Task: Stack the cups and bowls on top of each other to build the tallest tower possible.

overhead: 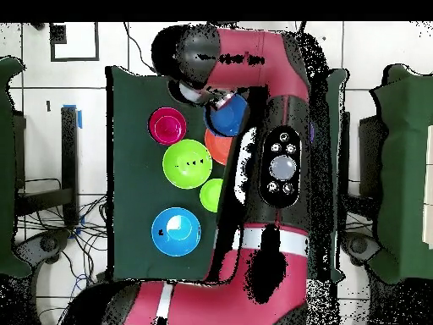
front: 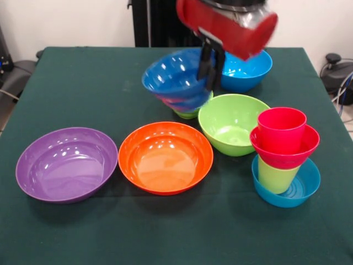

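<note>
The gripper [front: 211, 69] is clenched on the rim of one tilted blue bowl [front: 174, 74], lifted above the green surface [front: 83, 88]. At 4 o'clock stands one tower [front: 284, 160]: two bowls and two cups. Five other bowls rest around.

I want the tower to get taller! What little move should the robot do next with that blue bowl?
Probably carry the dark-blue bowl sideways toward the tower. The claw grips the bowl's rim; the bowl hangs tilted above other bowls, away from the tower. The tower's top is the red cup, so the bowl should likely be kept high enough to clear it.
</note>
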